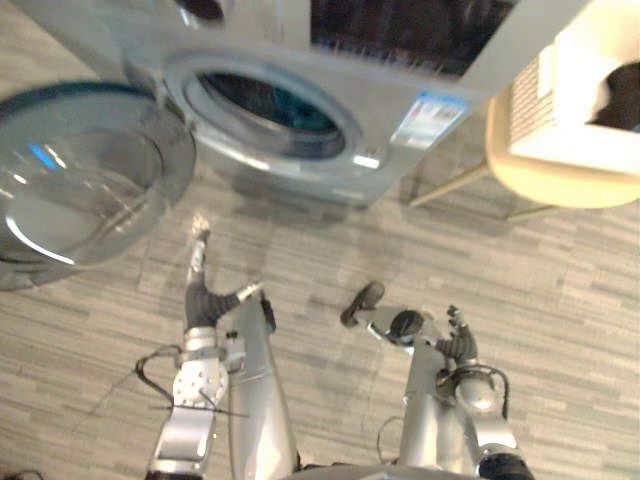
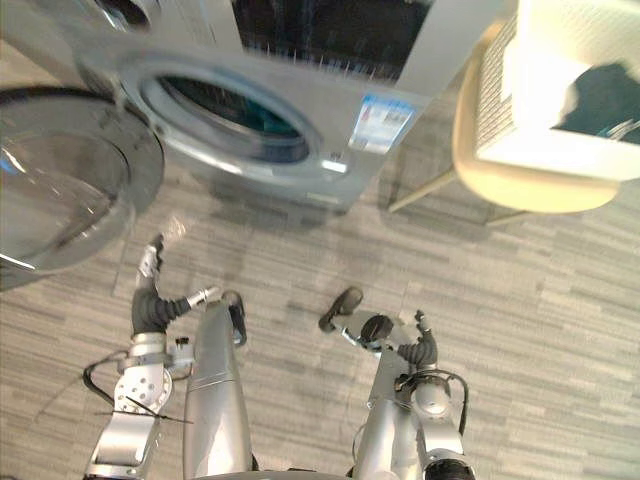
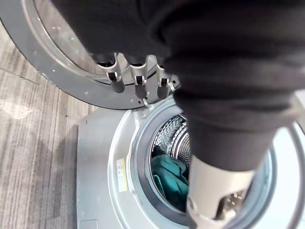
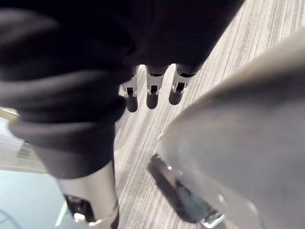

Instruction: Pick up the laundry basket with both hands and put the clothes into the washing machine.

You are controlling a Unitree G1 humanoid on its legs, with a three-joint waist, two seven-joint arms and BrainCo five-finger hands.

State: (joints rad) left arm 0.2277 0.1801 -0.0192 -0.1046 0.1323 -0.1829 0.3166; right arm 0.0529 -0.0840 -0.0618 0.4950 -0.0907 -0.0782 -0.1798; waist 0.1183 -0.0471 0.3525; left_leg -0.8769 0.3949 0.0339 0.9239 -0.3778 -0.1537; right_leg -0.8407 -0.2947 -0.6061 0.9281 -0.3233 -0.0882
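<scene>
Holding teal clothing point(image 3: 169, 179), washing machine point(image 1: 385, 175) gapes; basket point(image 1: 575, 145) holds dark cloth point(image 2: 603, 100); left hand point(image 1: 203, 292), right hand point(image 1: 458, 342) slack-fingered, empty.

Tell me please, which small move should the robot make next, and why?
Probably turn to its right and raise both hands toward the white basket, which stands on a stool with dark clothes inside. The left hand and right hand hang open and empty over the floor, and the washing machine door is already open.
</scene>
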